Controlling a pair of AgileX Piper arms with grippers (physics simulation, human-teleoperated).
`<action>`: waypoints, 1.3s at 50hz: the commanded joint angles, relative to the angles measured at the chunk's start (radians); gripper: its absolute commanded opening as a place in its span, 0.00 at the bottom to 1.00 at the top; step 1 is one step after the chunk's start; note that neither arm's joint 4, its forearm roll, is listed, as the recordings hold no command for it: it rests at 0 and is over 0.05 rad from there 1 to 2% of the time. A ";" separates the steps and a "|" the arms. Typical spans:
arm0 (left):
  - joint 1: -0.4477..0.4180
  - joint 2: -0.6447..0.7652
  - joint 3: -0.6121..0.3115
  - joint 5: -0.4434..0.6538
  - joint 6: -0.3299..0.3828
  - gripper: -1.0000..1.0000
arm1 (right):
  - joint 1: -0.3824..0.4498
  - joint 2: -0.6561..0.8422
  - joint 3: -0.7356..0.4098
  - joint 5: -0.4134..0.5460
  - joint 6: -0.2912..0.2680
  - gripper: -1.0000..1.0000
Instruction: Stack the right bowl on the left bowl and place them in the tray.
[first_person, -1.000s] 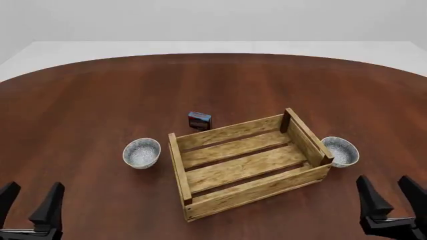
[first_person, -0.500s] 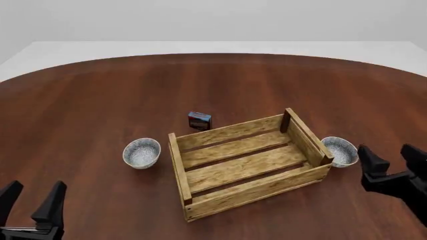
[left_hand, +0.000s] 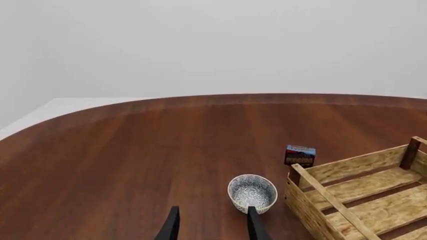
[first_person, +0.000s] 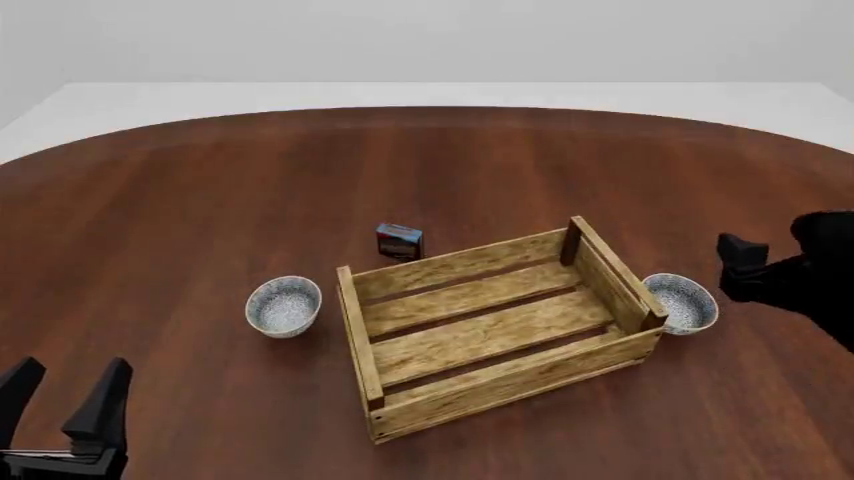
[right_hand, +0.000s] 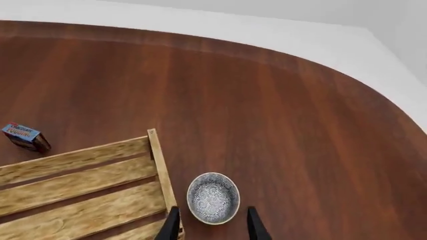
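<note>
Now my right gripper (first_person: 781, 262) hangs open and holds nothing, up above the table, just right of the right bowl (first_person: 681, 302). In the right wrist view its two black fingers (right_hand: 172, 226) show with a wide gap, and the bowl sits just ahead of them. My left gripper (first_person: 60, 405) waits near me on the left, open too, with nothing in it.

The right bowl sits on the table, touching or almost touching the right end of the tray (first_person: 497, 322). The left bowl (first_person: 283, 305) sits on the table, a little left of the tray.

I think the bowl is hard, light and smooth, so it could slip. I would pinch its thin rim on the far-right side, away from the tray wall, one finger inside and one outside.

I count two bowls, one wooden tray, one small blue-red box (first_person: 398, 240) just behind the tray, and two grippers.
</note>
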 joint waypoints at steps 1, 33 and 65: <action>0.000 -0.008 -0.004 0.008 0.005 1.00 | -0.022 0.145 -0.079 -0.009 -0.023 1.00; 0.002 0.029 0.004 -0.025 -0.003 1.00 | -0.069 0.315 -0.111 -0.080 -0.047 1.00; 0.002 -0.044 -0.001 0.042 -0.005 1.00 | -0.099 0.517 -0.102 -0.203 -0.048 1.00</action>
